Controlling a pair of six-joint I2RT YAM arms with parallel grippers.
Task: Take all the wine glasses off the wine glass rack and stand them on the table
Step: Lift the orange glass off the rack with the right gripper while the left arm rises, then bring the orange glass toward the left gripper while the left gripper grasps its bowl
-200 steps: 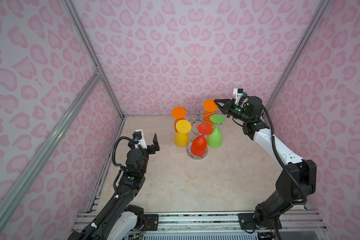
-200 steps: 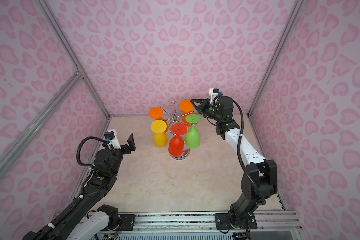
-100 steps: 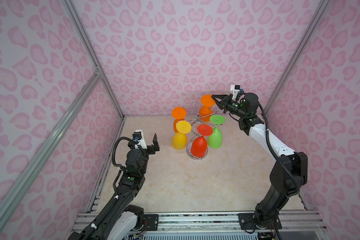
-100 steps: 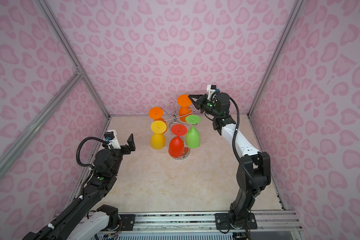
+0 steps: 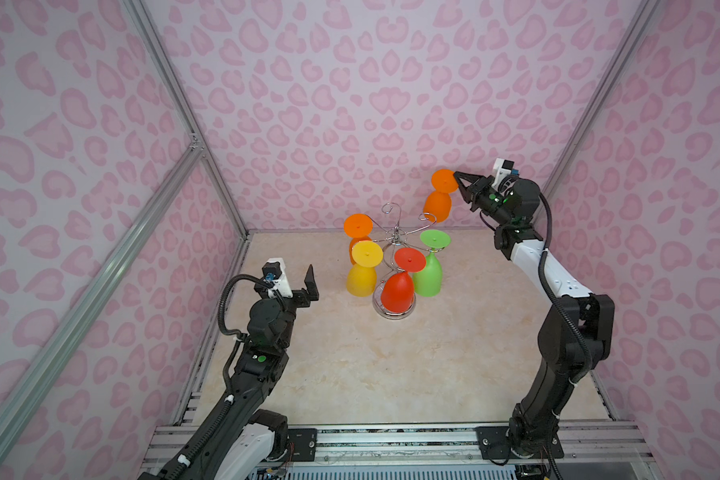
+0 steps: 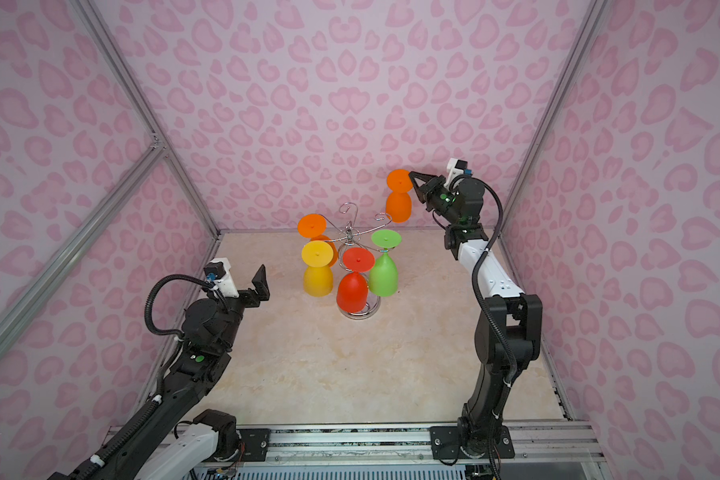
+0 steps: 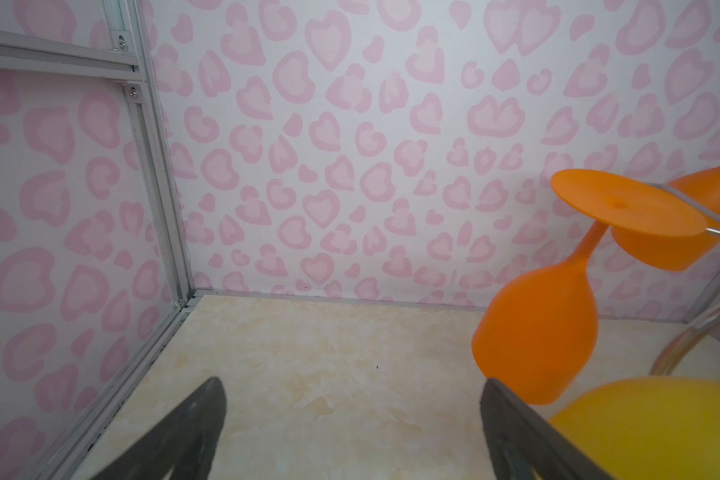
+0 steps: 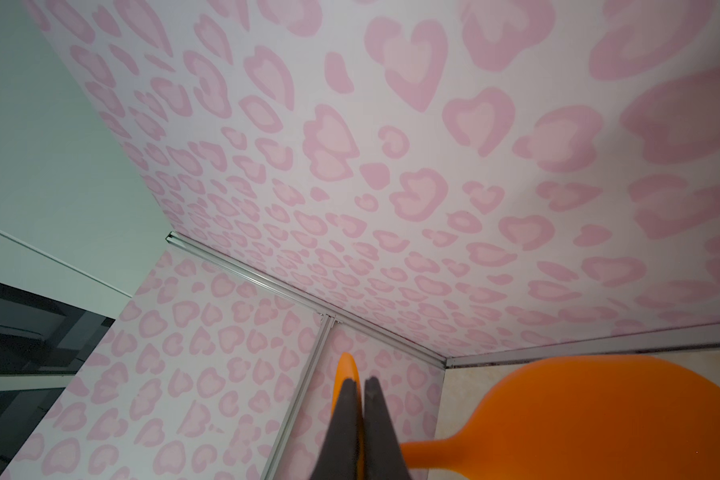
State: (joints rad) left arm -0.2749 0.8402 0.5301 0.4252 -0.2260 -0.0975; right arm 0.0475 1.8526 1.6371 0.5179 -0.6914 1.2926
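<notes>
The chrome wine glass rack [image 5: 397, 237] [image 6: 350, 235] stands mid-table on its round base. An orange wine glass [image 5: 437, 206] [image 6: 398, 205] hangs bowl-down in the air, up and to the right of the rack and clear of its hooks. My right gripper [image 5: 456, 179] [image 6: 411, 176] [image 8: 360, 380] is shut on the rim of that glass's foot disc; its bowl [image 8: 599, 415] shows in the lower right corner of the right wrist view. My left gripper [image 5: 296, 286] [image 6: 246, 286] [image 7: 352, 384] is open and empty, low at the left of the rack.
Still hanging on the rack are an orange glass [image 5: 357, 226] [image 7: 537, 332], a yellow glass [image 5: 362, 278] [image 7: 649, 428], a red glass [image 5: 398, 291] and a green glass [image 5: 429, 276]. Pink patterned walls close in the left, back and right of the marble table [image 5: 371, 365].
My right gripper has carried the orange glass upward and to the right, away from the rack's hook. The left arm has not moved.
</notes>
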